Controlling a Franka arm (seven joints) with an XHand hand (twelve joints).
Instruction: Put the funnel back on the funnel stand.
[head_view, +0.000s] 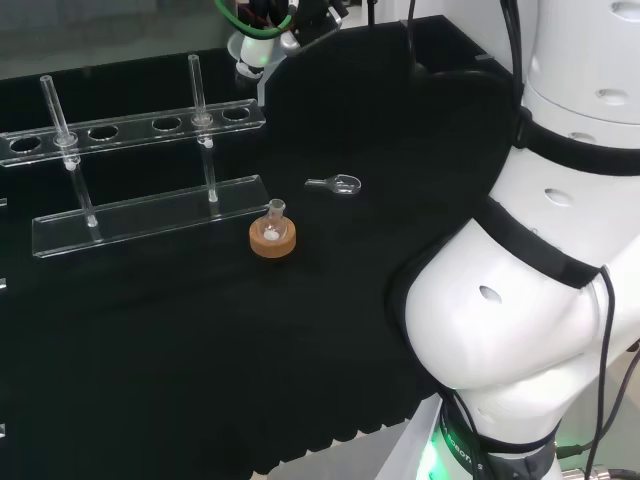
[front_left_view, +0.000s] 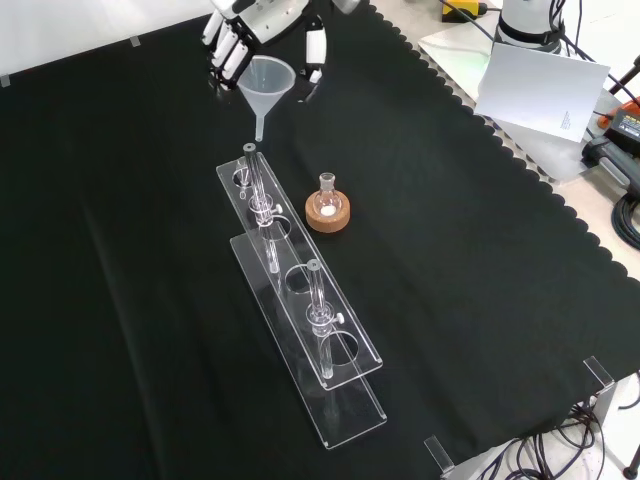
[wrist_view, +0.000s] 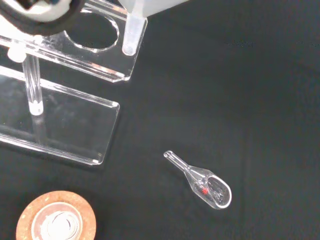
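Clear acrylic funnel stand (front_left_view: 300, 290), translucent conical funnel (front_left_view: 267, 85) pinched by hand (front_left_view: 250, 25)

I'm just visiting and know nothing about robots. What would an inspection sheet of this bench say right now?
Surface: black cloth covering the bench.
Job's things: clear funnel held above the far end of the funnel stand, spout down, not yet seated in a hole.
Clutter: small flask on a cork ring beside the stand; small glass scoop lying on the cloth.
Hand: hand, fingers curled round the funnel.
Cables: black cables along the arm; more off the cloth's edge, front view.
Surroundings: white sheet beyond the cloth.
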